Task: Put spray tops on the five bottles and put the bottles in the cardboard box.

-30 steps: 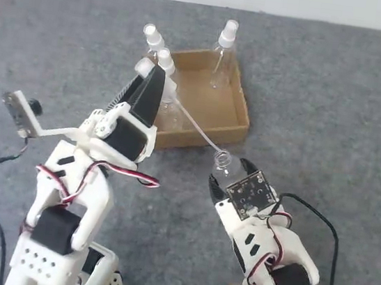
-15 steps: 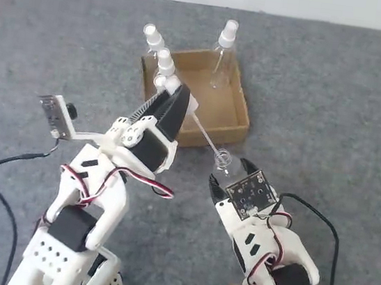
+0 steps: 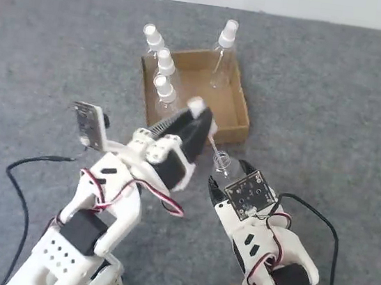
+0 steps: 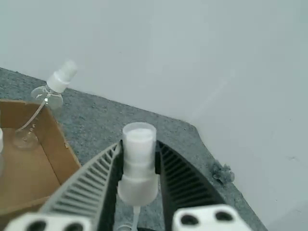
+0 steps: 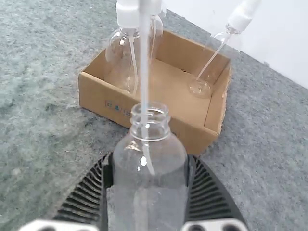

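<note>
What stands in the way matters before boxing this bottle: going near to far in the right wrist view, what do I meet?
Open bottle held in this view's own jaws → near wall of the cardboard box → capped bottles standing inside it → its far wall.

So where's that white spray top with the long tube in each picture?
High view: spray top by the cardboard box's near wall, in the left gripper.
Left wrist view: mid-picture, between that gripper's jaws.
Right wrist view: over the open bottle, tube dipping into its mouth.
Shared landmark: the cardboard box.
</note>
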You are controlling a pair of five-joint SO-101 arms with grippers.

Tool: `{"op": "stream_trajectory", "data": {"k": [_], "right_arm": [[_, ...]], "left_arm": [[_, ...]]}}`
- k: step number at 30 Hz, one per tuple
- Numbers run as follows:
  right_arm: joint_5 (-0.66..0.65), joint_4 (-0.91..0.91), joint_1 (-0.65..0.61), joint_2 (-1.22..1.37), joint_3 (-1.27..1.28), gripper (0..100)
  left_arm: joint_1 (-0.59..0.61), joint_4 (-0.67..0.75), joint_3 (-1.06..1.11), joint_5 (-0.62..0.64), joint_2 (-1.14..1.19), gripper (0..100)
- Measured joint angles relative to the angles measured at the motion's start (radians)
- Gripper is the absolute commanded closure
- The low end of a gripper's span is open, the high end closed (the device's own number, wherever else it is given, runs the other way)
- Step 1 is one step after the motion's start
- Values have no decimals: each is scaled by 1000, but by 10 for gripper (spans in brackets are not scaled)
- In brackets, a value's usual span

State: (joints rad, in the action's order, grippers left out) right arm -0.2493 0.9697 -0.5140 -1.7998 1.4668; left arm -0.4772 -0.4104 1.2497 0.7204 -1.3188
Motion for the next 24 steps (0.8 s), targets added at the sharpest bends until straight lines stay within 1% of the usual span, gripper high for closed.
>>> {"op": "stream_trajectory", "data": {"k": [6,15,20,24], "right_arm": [[0,0,-2,0,0,978],[0,0,-2,0,0,979],[2,0,-2,0,0,979],[2,0,2,0,0,979]], "left_arm": [[-28,0,20,-31,2,988],[-35,0,54,-31,2,987],[-38,87,118,-28,2,987],[-38,110,127,-29,2,987]]}}
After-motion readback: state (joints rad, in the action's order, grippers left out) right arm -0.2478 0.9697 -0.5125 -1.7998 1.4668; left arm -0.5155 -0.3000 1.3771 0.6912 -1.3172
